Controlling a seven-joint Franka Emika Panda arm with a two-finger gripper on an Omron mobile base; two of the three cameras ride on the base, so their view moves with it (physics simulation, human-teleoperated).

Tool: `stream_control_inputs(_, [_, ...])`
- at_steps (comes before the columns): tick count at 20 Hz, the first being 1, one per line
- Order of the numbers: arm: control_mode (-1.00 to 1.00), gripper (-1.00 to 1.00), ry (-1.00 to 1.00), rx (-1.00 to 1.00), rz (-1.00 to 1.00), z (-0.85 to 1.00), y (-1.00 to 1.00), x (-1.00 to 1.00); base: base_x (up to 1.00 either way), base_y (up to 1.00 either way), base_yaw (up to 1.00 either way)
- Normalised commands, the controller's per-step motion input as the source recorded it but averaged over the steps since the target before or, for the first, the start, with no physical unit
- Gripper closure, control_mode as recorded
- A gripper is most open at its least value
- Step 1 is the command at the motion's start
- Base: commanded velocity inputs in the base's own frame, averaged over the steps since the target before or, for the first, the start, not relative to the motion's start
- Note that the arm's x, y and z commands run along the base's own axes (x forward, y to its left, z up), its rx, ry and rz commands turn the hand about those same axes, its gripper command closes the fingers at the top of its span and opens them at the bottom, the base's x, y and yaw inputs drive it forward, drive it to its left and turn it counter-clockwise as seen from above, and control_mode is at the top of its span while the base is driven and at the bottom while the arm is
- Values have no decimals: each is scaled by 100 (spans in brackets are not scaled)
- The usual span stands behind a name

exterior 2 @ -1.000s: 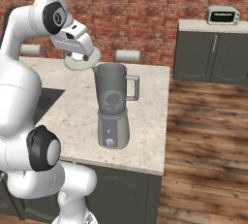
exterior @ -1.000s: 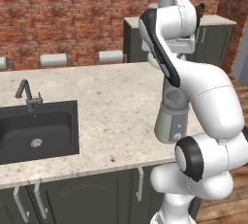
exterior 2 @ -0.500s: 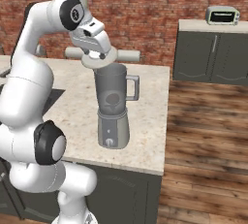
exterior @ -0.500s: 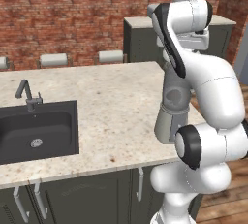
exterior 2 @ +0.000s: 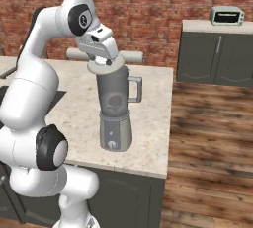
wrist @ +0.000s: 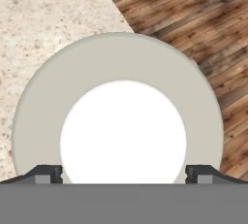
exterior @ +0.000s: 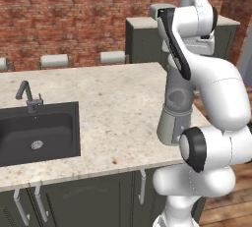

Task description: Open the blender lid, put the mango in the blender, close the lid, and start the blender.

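From the hand camera, the two dark fingers (wrist: 48, 173) stand at either side of the raised white cap of the blender lid (wrist: 116, 68), so the gripper (exterior 2: 103, 59) looks closed on that cap, though actual contact is cut off at the bottom edge. In the right base view the lid sits just above the rim of the blender (exterior 2: 115, 111), slightly tilted, with its 3 o'clock edge over the jar mouth; whether it touches the rim I cannot tell. A dark rounded shape shows through the smoky jar, likely the mango (exterior 2: 114, 100) already inside. Judging from this, opening and loading are done, closing is under way, and starting by the front knob (exterior 2: 112, 144) remains. The blender stands on the stone surface (exterior 2: 148, 98); at 1 o'clock beyond, a toaster oven (exterior 2: 227, 15) tops a far cabinet.
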Motion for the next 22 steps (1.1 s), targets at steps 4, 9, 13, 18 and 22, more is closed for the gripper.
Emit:
stream_control_inputs(4, [-100,100,0,0,0,-11,-3,0,0,0,0])
stream_control_inputs(9, [-100,100,0,0,0,-1,-8,0,0,0,0])
stream_control_inputs(13, [-100,100,0,0,0,-4,-12,6,0,0,0])
stream_control_inputs(18, [-100,100,1,0,2,-5,-10,20,0,0,0])
stream_control_inputs(22, [-100,100,0,2,7,-3,-3,33,0,0,0])
